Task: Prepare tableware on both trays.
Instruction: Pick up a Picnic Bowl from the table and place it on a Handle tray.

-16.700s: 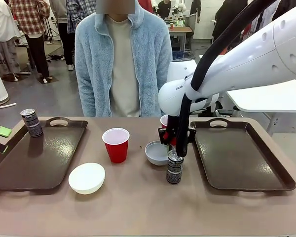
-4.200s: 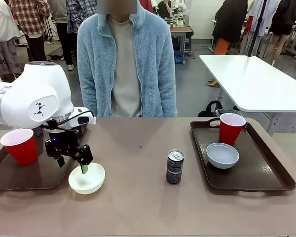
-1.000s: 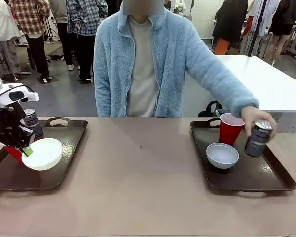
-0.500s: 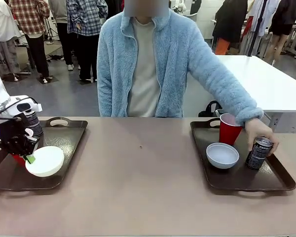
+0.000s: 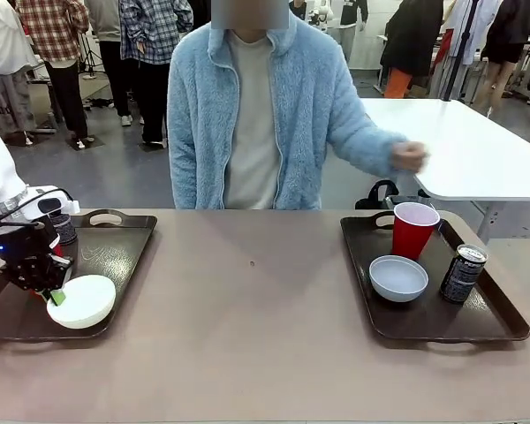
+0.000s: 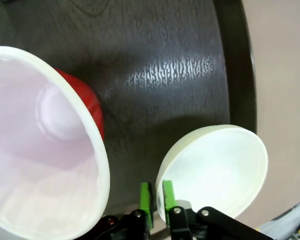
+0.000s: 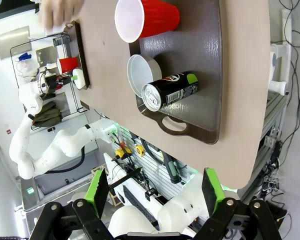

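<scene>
My left gripper (image 5: 56,295) is opening at the rim of the white bowl (image 5: 84,301), which sits low on the left tray (image 5: 115,258). In the left wrist view a green pad is at each side of the bowl (image 6: 215,170) rim, and a red cup (image 6: 45,150) stands close beside it. A dark can (image 5: 64,228) stands at that tray's far left corner. The right tray (image 5: 442,320) holds a red cup (image 5: 415,230), a pale grey bowl (image 5: 398,277) and a can (image 5: 463,273). My right gripper (image 7: 154,192) hangs open high up, off to the near side of that tray (image 7: 202,105).
The person stands at the far side with a hand (image 5: 411,156) drawn back in the air above the right tray. The brown table (image 5: 256,336) lies bare between the two trays. A white table (image 5: 477,159) stands behind at the right.
My left gripper has lowered the white bowl onto the left tray. The person set the can down on the right tray and pulled the hand away.
</scene>
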Controlling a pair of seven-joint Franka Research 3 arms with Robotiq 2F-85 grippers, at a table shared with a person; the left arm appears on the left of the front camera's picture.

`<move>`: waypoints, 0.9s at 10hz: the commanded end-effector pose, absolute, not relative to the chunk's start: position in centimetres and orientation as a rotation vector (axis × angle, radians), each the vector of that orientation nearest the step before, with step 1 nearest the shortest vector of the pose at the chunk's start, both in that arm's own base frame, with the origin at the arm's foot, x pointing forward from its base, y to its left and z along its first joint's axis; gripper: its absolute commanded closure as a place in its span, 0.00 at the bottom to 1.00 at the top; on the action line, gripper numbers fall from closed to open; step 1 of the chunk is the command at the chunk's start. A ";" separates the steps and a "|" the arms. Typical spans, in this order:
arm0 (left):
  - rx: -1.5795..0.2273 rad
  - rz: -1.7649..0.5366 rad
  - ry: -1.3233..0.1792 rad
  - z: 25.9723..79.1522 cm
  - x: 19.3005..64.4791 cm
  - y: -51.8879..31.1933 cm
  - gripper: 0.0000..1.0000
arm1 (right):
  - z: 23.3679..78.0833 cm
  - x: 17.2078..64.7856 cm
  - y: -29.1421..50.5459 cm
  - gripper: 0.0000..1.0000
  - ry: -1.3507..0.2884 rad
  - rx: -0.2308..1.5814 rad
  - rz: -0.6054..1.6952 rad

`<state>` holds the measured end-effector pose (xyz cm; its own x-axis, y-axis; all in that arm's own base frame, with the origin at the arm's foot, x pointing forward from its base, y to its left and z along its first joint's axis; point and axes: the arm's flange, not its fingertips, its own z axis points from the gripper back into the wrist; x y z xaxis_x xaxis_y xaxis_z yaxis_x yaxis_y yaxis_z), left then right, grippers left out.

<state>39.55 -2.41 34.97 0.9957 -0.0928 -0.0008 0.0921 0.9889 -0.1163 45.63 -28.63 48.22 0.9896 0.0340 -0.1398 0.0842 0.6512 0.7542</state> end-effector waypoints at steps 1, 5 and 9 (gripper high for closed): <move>-0.092 -0.076 -0.035 35.6 38.1 -2.1 0.14 | 48.3 45.4 -28.5 0.02 0.166 0.854 -0.036; -0.073 -0.153 -0.062 41.2 36.9 -2.5 0.45 | 48.3 45.4 -28.5 0.02 0.166 0.854 -0.036; -0.067 -0.216 -0.095 48.2 34.9 -3.1 0.06 | 48.3 45.4 -28.5 0.02 0.166 0.854 -0.036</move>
<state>35.02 -3.38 46.95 0.9791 -0.1813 0.0926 0.1892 0.9783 -0.0849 45.64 -28.62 48.21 0.9896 0.0343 -0.1399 0.0840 0.6511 0.7543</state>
